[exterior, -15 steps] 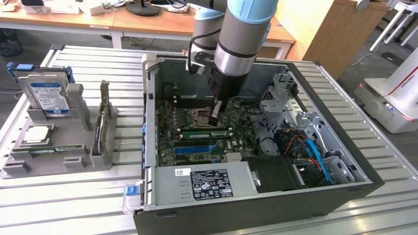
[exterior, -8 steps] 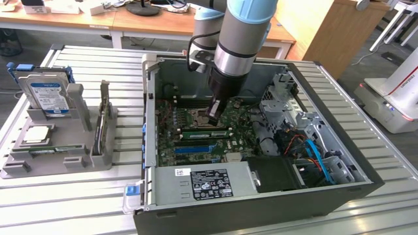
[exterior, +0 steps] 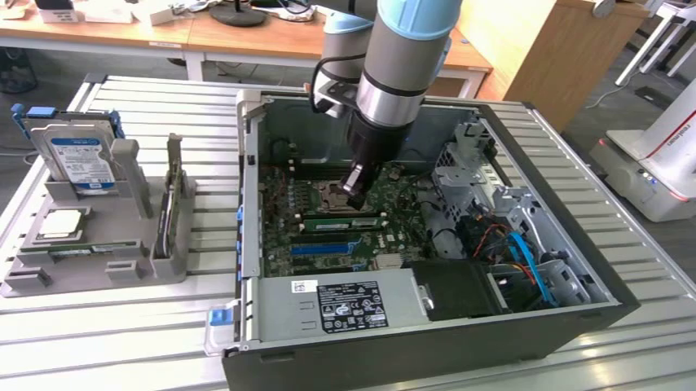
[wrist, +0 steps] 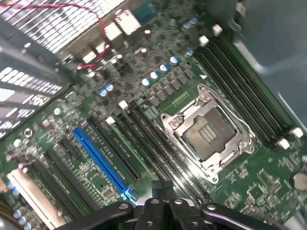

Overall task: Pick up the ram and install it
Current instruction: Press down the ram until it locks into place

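Note:
In the exterior view my gripper (exterior: 350,195) reaches down into the open computer case (exterior: 566,269), over the motherboard beside the empty processor socket (exterior: 329,194). Its fingers are shut together with nothing visible between them. A long green ram stick (exterior: 342,218) lies along the memory slots just on the near side of the fingertips; I cannot tell whether it is fully seated. In the wrist view the gripper (wrist: 160,188) hovers right over the black memory slots (wrist: 144,143), between the blue expansion slot (wrist: 103,160) and the processor socket (wrist: 208,132).
A grey holder (exterior: 22,281) on the exterior view's left carries a hard drive (exterior: 78,155), a square processor chip (exterior: 60,221) and a thin board standing on edge (exterior: 169,195). Inside the case, the power supply (exterior: 348,305), drive cage (exterior: 468,163) and cables (exterior: 517,244) crowd the motherboard.

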